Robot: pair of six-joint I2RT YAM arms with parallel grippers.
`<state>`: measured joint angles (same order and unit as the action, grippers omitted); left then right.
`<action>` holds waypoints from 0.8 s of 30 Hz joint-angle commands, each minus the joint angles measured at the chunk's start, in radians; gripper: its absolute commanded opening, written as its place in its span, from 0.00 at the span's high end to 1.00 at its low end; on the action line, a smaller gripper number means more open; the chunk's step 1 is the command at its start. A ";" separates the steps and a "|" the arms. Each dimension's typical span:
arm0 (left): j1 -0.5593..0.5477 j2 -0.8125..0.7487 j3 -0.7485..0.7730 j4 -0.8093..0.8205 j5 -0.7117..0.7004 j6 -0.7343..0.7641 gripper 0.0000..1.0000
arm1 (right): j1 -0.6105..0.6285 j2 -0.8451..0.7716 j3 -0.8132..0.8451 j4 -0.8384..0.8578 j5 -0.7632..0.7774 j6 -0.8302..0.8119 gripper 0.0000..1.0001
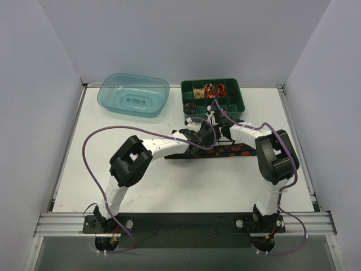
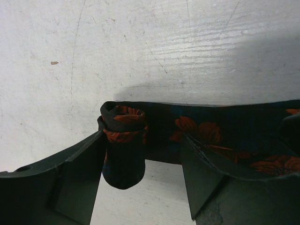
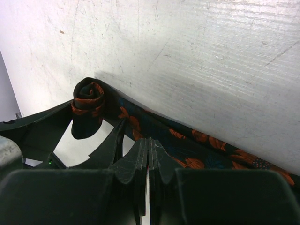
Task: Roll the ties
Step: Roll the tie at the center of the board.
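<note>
One of the ties [image 1: 237,151], black with orange-red blotches, lies flat across the middle of the table. Its near end is wound into a small roll [image 2: 123,140]. That roll stands between the fingers of my left gripper [image 2: 143,176], resting against the left finger [image 2: 77,173] with a wide gap to the right finger [image 2: 204,171], so the jaws are open. The right wrist view shows the same roll [image 3: 87,101] and the flat tie [image 3: 197,150] running away to the right. My right gripper [image 3: 149,157] is shut, pads pressed together just above the tie. From above, both grippers [image 1: 198,134] [image 1: 216,132] meet over the tie.
A green compartment tray [image 1: 186,97] at the back holds rolled patterned items. A clear blue tub [image 1: 133,94] sits upright at the back left. Purple cables [image 1: 90,141] loop off both arms.
</note>
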<state>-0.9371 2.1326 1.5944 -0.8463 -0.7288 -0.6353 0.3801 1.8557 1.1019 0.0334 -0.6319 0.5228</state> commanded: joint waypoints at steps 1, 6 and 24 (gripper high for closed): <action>-0.025 -0.051 -0.002 0.047 -0.018 -0.015 0.24 | -0.003 -0.035 -0.007 -0.009 0.000 -0.017 1.00; -0.048 -0.094 -0.005 0.055 -0.066 -0.026 0.26 | -0.004 -0.033 -0.008 -0.007 -0.003 -0.015 1.00; -0.040 -0.060 -0.056 0.140 -0.003 -0.027 0.57 | -0.006 -0.021 -0.017 0.007 -0.014 -0.014 1.00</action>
<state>-0.9859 2.0907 1.5661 -0.7803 -0.7601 -0.6548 0.3801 1.8557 1.0889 0.0345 -0.6334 0.5224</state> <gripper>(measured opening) 0.435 0.026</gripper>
